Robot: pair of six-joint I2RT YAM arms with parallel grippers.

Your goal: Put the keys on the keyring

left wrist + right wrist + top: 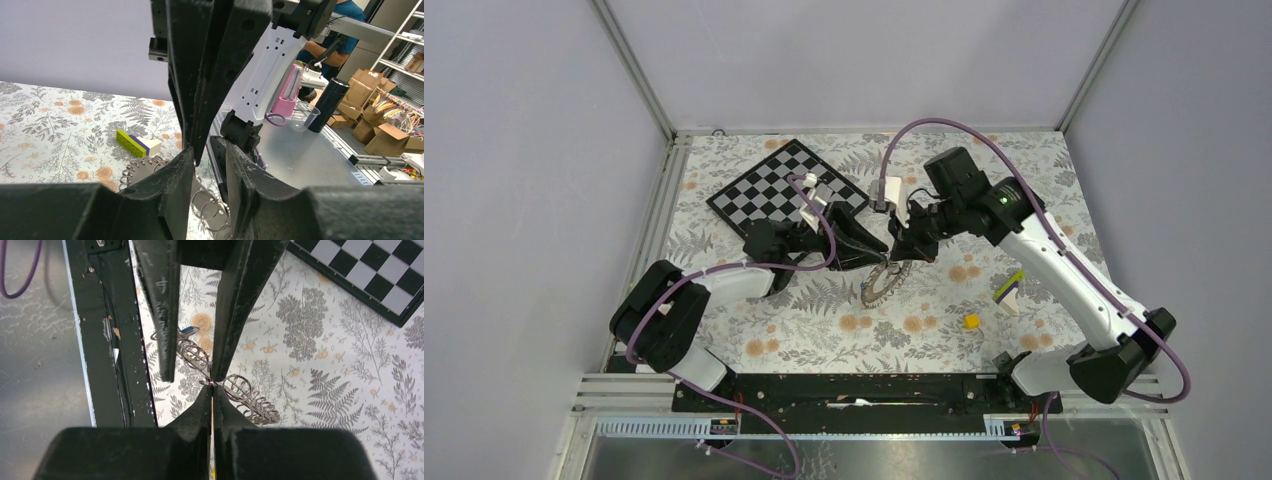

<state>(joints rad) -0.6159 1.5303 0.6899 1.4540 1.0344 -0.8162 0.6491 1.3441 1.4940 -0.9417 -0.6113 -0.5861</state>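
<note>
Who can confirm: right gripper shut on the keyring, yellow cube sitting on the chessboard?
The cube is wrong. The right gripper is shut on the keyring, but the yellow cube sits on the floral tablecloth, far from the chessboard. The top external view shows it.

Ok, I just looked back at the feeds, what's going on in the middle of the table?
Both arms meet at the keyring, near the chessboard. The right gripper is shut on the ring's wire. The left gripper stands open, straddling the coil. A small blue key sits at the coil beside the left gripper; whether it is threaded on, I cannot tell. The black key is not visible.
</note>
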